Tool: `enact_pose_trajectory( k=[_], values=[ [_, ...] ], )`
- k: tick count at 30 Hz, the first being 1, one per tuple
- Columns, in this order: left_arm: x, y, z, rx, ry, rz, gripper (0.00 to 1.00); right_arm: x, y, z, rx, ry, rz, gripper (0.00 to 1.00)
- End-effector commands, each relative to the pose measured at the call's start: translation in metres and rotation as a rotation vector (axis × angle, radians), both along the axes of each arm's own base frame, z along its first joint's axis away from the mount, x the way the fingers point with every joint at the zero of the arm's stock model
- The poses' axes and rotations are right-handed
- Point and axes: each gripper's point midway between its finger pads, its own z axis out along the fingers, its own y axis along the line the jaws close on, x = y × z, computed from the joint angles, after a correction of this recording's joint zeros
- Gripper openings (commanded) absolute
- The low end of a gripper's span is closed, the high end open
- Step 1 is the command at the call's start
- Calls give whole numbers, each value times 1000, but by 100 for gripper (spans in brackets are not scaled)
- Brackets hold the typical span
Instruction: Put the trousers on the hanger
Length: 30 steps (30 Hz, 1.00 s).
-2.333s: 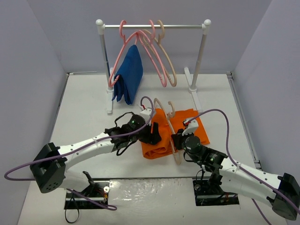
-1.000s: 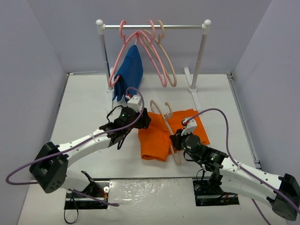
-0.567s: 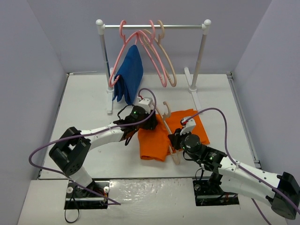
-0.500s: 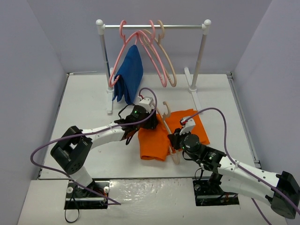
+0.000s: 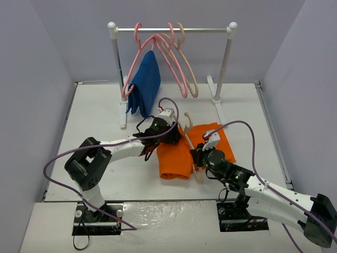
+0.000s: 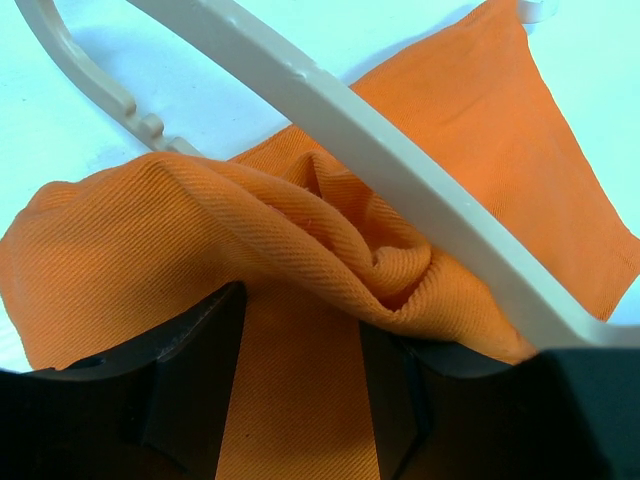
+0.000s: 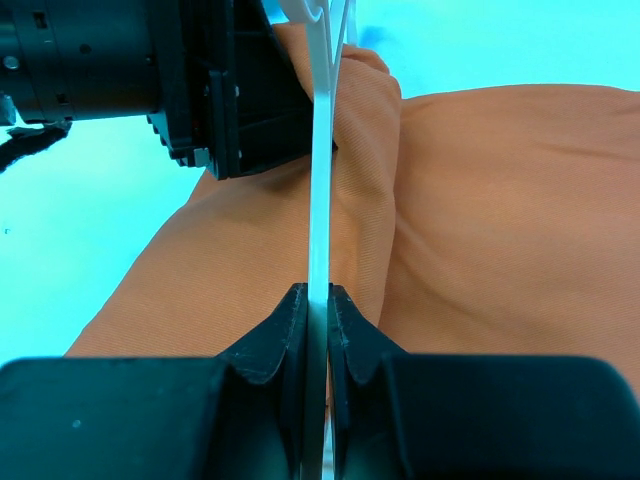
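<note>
1 trousers [image 5: 176,158], bunched edge at part-open left gripper [image 6: 300,335]; 1 hanger [image 5: 185,132] across them, clamped in right gripper [image 7: 317,310]; 3 more hangers [image 5: 181,84] on far rail [image 5: 205,29]

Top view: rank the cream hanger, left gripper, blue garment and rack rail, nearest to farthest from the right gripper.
1. The hanger: clamped in the jaws of the right gripper.
2. The left gripper: just to its left, on the orange trousers.
3. The blue garment: hanging at the back left.
4. The rack rail: farthest, high at the back.
</note>
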Motion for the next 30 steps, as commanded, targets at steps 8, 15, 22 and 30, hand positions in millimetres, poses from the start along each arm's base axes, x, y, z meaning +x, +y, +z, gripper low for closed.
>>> enact_pose_trajectory(
  k=[8, 15, 22, 30],
  values=[
    [40, -26, 77, -211, -144, 31, 43, 10, 29, 68, 162, -138, 78, 0],
    [45, -22, 107, -287, -212, 64, 48, 5, 27, 56, 188, -111, 72, 0],
    [17, 7, 110, -256, -179, 88, 64, 7, 25, 44, 164, -86, 57, 0],
    [-43, 24, 103, -145, -119, -86, 59, 8, 26, 34, 153, -67, 45, 0]
  ],
)
